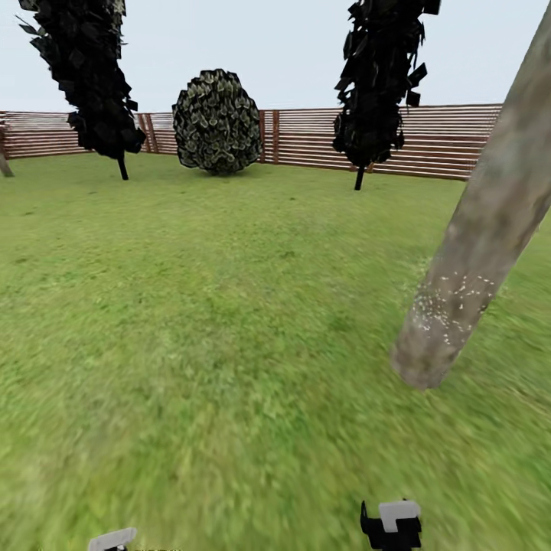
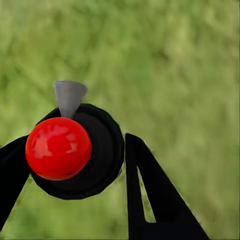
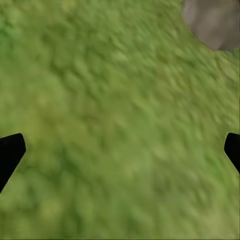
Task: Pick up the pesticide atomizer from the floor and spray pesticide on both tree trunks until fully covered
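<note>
1. Left tool (image 2: 75, 170) clamped on the pesticide atomizer (image 2: 75, 152): black fingers on either side of the round black body, red cap facing the wrist camera, grey nozzle (image 2: 69, 96) pointing beyond the fingertips over blurred grass. Probably held this way so the nozzle leads toward whatever the arm aims at.
2. Right tool (image 3: 120, 150) spread wide apart and holding nothing, with only two dark tips at the edges of its wrist view; lawn (image 3: 110, 110) below, and a patch of grey-brown bark (image 3: 212, 22) just ahead of it, off to one side.
3. Thick tree trunk (image 1: 474, 237) ahead of the right tool, leaning across the head view only through camera tilt; fine white specks of pesticide (image 1: 448, 302) scattered over its lower part, upper bark bare. Coverage judged partial.
4. Farther off, well beyond both tools: two thin dark-leaved small trees (image 1: 84, 69), a round bush (image 1: 216, 121) and the slatted fence (image 1: 451, 138).
5. Next step, as a judgement: raise the nozzle toward the unspecked bark; second thick trunk yet to be treated.
</note>
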